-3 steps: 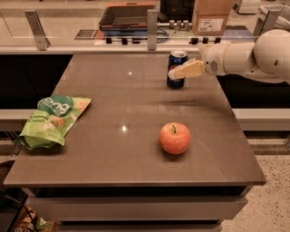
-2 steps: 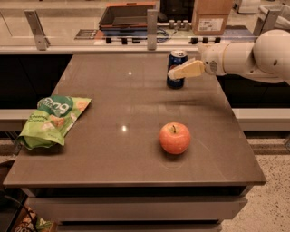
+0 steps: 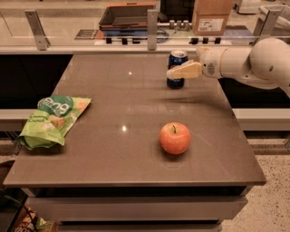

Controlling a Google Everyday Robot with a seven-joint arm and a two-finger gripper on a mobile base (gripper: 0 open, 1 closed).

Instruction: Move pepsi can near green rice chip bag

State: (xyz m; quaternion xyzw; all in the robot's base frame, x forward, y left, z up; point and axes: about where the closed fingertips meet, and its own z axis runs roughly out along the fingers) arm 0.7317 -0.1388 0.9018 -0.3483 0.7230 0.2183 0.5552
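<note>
We see a wide brown table [image 3: 136,154] with two small glints of light on its top. Behind it runs a pale counter [image 3: 68,34] (a cardboard box [image 3: 212,16] and a dark tray [image 3: 129,13] sit there). Speckled floor [image 3: 272,208] shows lower right. The gripper [image 3: 176,72] hangs over the table's far right part.

A brown table [image 3: 136,104] carries three things: a blue can [image 3: 177,58] upright near its far right edge, a green chip bag [image 3: 53,120] flat at the left edge, and a red apple [image 3: 174,137] front right. The gripper [image 3: 181,71] hovers at the can.
</note>
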